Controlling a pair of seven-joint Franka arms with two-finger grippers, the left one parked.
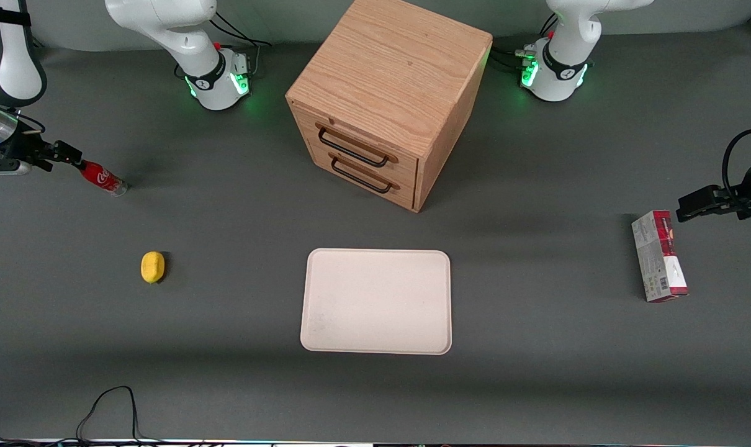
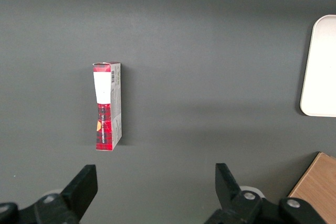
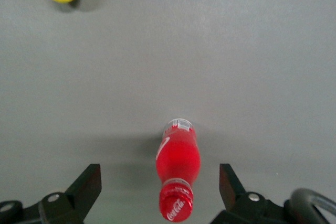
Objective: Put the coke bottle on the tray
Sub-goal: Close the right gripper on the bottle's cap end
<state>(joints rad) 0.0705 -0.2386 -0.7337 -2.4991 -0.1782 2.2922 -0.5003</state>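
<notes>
Slim red coke bottle (image 3: 178, 167), white logo, btwn open tool (image 3: 160, 182) fingers.

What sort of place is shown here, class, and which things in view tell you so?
Probably a robot lab test bench: a grey table with arms bolted to it, and staged props, a coke bottle, cream tray and wooden drawer box. The gripper hovers open astride the standing bottle.

I'm looking at the dark grey table (image 1: 537, 372). The cream tray (image 1: 376, 302) lies flat on it, in front of the wooden two-drawer box (image 1: 385, 102). At my working arm's end the coke bottle (image 1: 103, 177) stands upright, my gripper (image 3: 160, 190) spread wide around its cap, with a lemon (image 1: 152, 267) nearer the front camera. A red-and-grey carton (image 1: 658, 256) lies toward the parked arm's end.
</notes>
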